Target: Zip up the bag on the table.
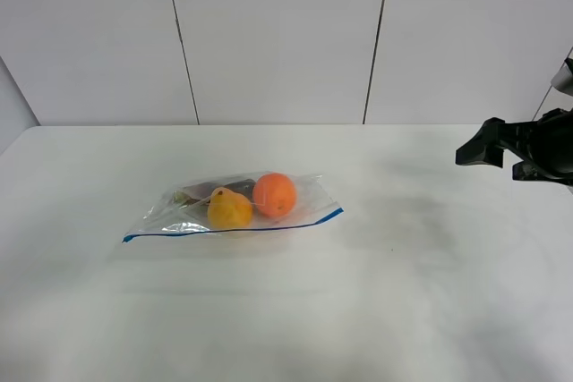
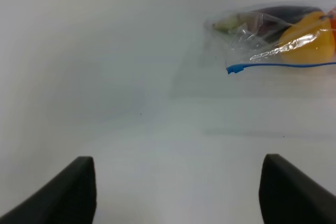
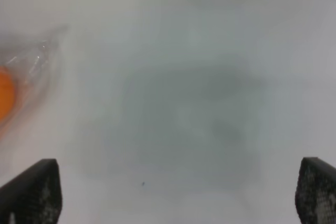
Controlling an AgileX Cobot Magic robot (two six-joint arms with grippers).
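Surface (image 1: 430,310): plain white, smooth; bare in front of the bag; a slick base, so the film will likely slide if pushed sideways.
Bag (image 1: 304,194): lies flat on the surface, a little left of centre in the high view, long edges running left to right, well apart from both hands.
Zip strip (image 1: 235,230): thin blue line along the near long edge, from the left corner up to the right corner; judged the place to take hold, one hand pinning an end, the other pinching and running along it.
Zip corner (image 2: 234,68): blue tab end, seen in the left wrist view; small and flat, probably hard to pick off the surface.
Film: clear, thin, crinkled, glossy; judged soft, light and slippery, no stiffness of its own.
Yellow fruit (image 1: 230,210): rounded, just behind the strip; touching the orange one.
Orange fruit (image 1: 274,194): round, right of the yellow; together they give the bag weight and bulge, and may roll.
Dark item (image 1: 199,192): at the far left inside; cannot tell what.
Left hand (image 2: 178,190): fingers spread, empty, short of the bag.
Right hand (image 1: 488,154): spread wide, empty, at the far right.
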